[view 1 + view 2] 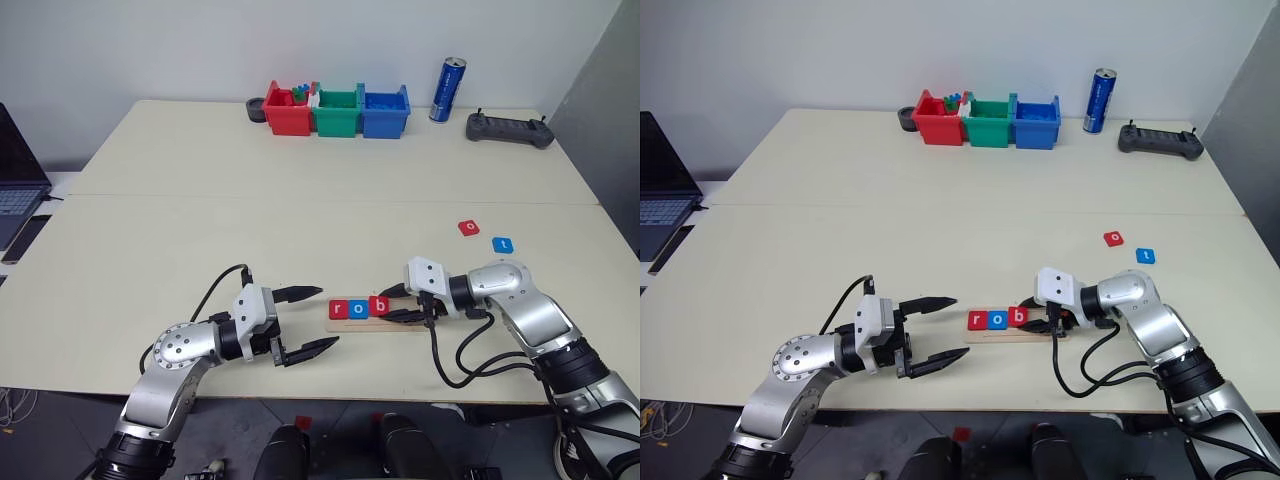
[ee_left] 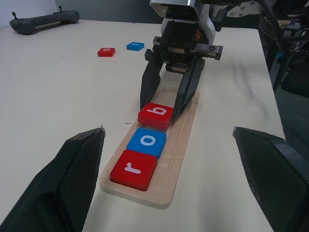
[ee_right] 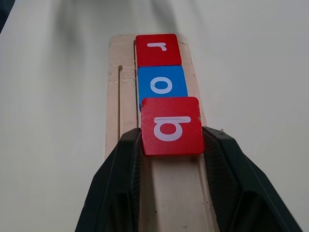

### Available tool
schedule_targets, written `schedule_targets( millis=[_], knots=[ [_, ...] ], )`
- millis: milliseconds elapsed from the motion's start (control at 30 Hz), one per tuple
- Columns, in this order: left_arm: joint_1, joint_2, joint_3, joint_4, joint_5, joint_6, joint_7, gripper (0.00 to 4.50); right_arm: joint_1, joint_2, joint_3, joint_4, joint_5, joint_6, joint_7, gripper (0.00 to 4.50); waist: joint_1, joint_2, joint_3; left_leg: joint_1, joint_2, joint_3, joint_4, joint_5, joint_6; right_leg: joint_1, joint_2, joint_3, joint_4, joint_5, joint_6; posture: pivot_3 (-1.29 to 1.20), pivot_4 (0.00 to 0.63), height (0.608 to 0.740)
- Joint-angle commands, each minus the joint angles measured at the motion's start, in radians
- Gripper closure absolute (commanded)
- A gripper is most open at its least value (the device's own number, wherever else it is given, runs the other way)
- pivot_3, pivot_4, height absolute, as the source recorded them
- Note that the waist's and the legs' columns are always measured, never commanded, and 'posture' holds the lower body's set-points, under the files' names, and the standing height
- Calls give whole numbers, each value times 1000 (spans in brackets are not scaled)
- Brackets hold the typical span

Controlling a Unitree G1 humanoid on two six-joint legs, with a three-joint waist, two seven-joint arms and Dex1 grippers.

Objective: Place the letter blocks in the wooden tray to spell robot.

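The red b tile (image 3: 171, 125) is gripped on both sides by the right end effector (image 3: 171, 145), one black finger (image 3: 128, 159) on each edge. To its left, toward nine o'clock, the blue o tile (image 3: 161, 86) and red r tile (image 3: 158, 49) are lined up on the wooden tray (image 3: 116, 96), which is laid on the pale desk (image 3: 53, 96).

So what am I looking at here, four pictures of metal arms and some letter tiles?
A two-armed robot, seen by four cameras: two on its head looking down, one on each wrist. On the table lies a wooden tray with tiles r, o and b. The right gripper is shut on the b tile, setting it third in line. The left gripper waits open beside the tray. Another o and a t lie loose farther back.
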Motion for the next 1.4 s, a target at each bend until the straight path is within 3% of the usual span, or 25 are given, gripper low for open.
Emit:
schedule_targets(
  millis=[33,367,667,1167,1267,1400],
  knots=[
    [-9,1,6,-18,-7,-24,-2,0,-16,-6,-11,-20,6,-10,14,3041,0,0,0,0,0,0,0,0,0,0,0,0,0,0,0,0,150,740],
    [-14,-3,3,-12,-3,-30,1,0,-10,-1,-3,-9,-10,-14,13,3041,0,0,0,0,0,0,0,0,0,0,0,0,0,0,0,0,150,740],
    [-17,3,6,-7,-4,-33,-2,0,-22,2,-13,-2,0,-2,20,51,0,0,0,0,0,0,0,0,0,0,0,0,0,0,0,0,150,740],
    [-51,-5,11,-2,-16,-18,3,0,19,-88,-153,-152,104,152,-13,51,1,0,0,0,0,0,0,0,0,0,0,0,0,0,0,0,150,740],
    [-64,-24,14,-11,-21,-1,38,0,43,-104,-224,-177,116,218,-87,51,4,0,0,0,0,0,0,0,0,0,0,0,0,0,0,0,150,740],
    [-91,-64,6,-21,-21,23,90,0,97,-77,-333,-134,42,246,-323,51,7,0,0,0,0,0,0,0,0,0,0,0,0,0,0,0,150,740]
  ],
)
